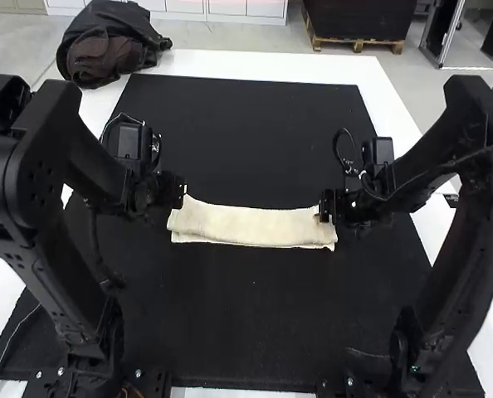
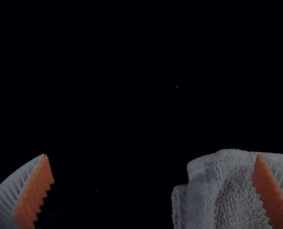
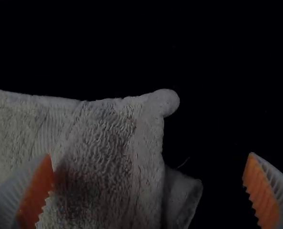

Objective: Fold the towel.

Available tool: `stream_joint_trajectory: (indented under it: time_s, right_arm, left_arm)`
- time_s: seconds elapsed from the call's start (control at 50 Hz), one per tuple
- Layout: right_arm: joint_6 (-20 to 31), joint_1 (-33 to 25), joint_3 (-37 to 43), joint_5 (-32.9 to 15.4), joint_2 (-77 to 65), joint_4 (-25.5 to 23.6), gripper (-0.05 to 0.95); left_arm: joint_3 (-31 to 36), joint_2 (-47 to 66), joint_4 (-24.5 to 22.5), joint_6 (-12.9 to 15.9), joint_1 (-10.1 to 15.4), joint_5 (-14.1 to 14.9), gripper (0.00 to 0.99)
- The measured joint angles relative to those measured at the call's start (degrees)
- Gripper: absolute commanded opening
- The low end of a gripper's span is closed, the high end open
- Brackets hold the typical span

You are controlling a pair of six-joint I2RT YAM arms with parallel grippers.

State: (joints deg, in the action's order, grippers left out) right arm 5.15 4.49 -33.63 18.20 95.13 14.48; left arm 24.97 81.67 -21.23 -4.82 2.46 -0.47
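the left gripper (image 1: pixel 180 191) was positioned at the left end of the towel (image 1: pixel 255 225), near its far corner. the jaws were set wide, with a broad gap between the ribbed fingers. in the left wrist view, one orange pad (image 2: pixel 270 191) overlapped the terry surface and the other stood over the black mat (image 1: pixel 255 332). the towel's end edge lay between them, and the jaws were not clamped on it. contact between the pad and the cloth could not be determined.

the right gripper (image 1: pixel 328 207) was positioned at the opposite end of the towel, also near the far corner. its jaws were likewise set wide and gripped nothing. in the right wrist view, one finger overlapped the towel and the other stood over the mat, beyond the towel's end. whether the overlapping finger touched the cloth could not be determined.

the towel lay flat on the mat, between the two arms, folded into a long, narrow strip running from left to right. a lower layer protruded along the near edge. at the right end, a corner of this layer extended past the upper layer. the mat covered the middle of the white tabletop (image 1: pixel 255 63). a dark fabric bundle (image 1: pixel 105 46) rested at the far left corner.
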Motion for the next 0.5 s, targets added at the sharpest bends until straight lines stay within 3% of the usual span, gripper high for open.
stream_joint_trajectory:
  time_s: [0.28,0.36,0.42,0.5]
  right_arm:
    - [0.00,0.00,0.02,-0.02,0.92,-0.13,0.90]
    - [0.11,0.00,0.02,-0.09,2.34,0.09,0.80]
    - [0.44,-0.02,-0.11,-0.48,2.71,0.35,0.61]
    - [0.98,-0.09,-0.11,-0.72,3.08,0.44,0.02]
  left_arm:
    - [0.00,0.00,0.15,0.00,0.02,0.00,0.972]
    - [0.00,0.00,0.15,-0.02,0.00,0.00,0.972]
    - [0.00,0.00,0.17,-0.02,0.00,-0.07,0.972]
    - [0.00,0.00,0.20,-0.02,-0.22,-0.20,0.972]
